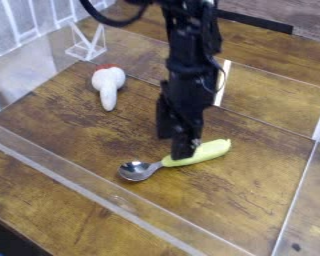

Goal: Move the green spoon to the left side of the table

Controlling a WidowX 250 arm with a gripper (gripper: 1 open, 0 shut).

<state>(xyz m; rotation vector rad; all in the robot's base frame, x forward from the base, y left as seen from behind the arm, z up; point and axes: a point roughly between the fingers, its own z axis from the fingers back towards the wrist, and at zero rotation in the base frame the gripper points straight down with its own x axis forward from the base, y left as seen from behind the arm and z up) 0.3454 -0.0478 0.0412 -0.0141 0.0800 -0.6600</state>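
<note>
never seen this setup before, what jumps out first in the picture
The black robot arm with its gripper stands out first, reaching straight down at the middle of the dark brown wooden table, jaws open just above the yellow-green handle of the small spoon with a silver metal bowl. To the upper left lies a white elongated object with a red tip. Clear acrylic walls edge the table.

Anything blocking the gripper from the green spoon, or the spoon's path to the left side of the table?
Nothing visible sits between the gripper and the green spoon; it hangs open right over the handle. Toward the left, the white object with a red tip lies on the table, farther back than the spoon. The nearer strip looks bare.
</note>
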